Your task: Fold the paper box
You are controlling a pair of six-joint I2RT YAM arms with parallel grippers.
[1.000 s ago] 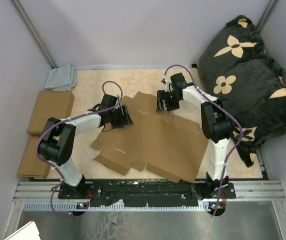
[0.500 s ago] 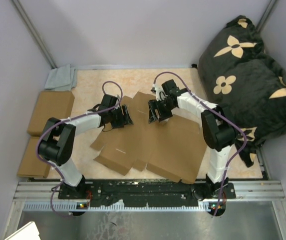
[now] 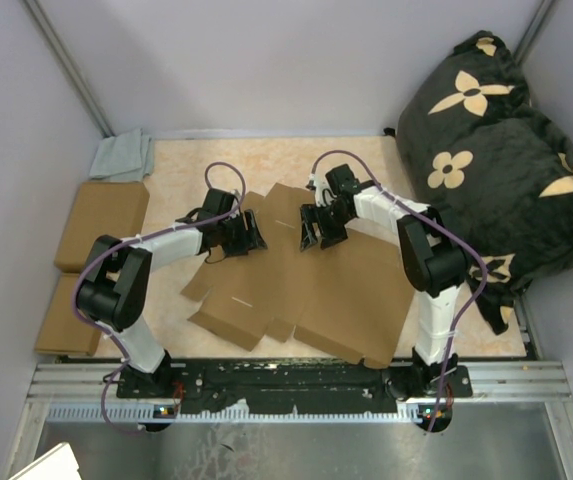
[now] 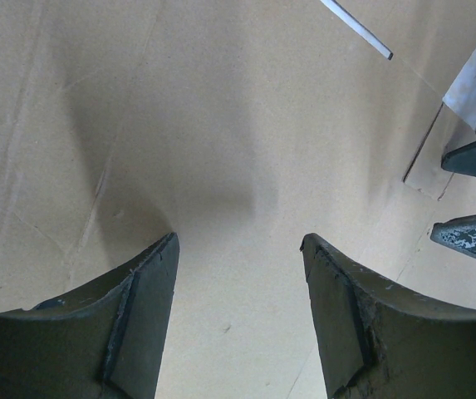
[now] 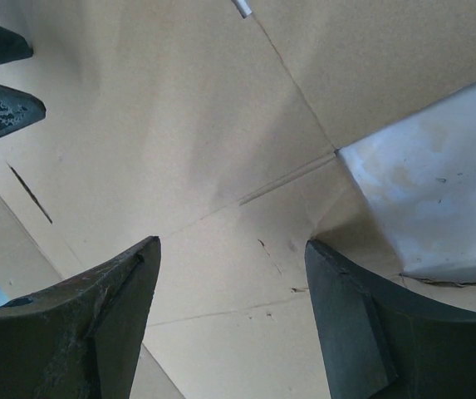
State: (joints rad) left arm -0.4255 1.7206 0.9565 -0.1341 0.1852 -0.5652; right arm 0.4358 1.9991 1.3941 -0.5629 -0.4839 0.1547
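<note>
The left tool [image 3: 252,232] is being held released, jaws spread and grasping nothing, close over the paper box [image 3: 311,290]. The right tool [image 3: 311,228] is being held likewise released, near the left one. Beneath both tools the paper box is lying as 1 flat unfolded sheet, being carried by the surface [image 3: 186,170].

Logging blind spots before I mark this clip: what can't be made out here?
- Top view: whether the left gripper and right gripper touch the paper box; their own bodies cover the fingertips.
- Wrist views: the box's full outline, cut off by the frame edges.
- Top view: the nearer closed brown box, partly behind the left arm.
</note>
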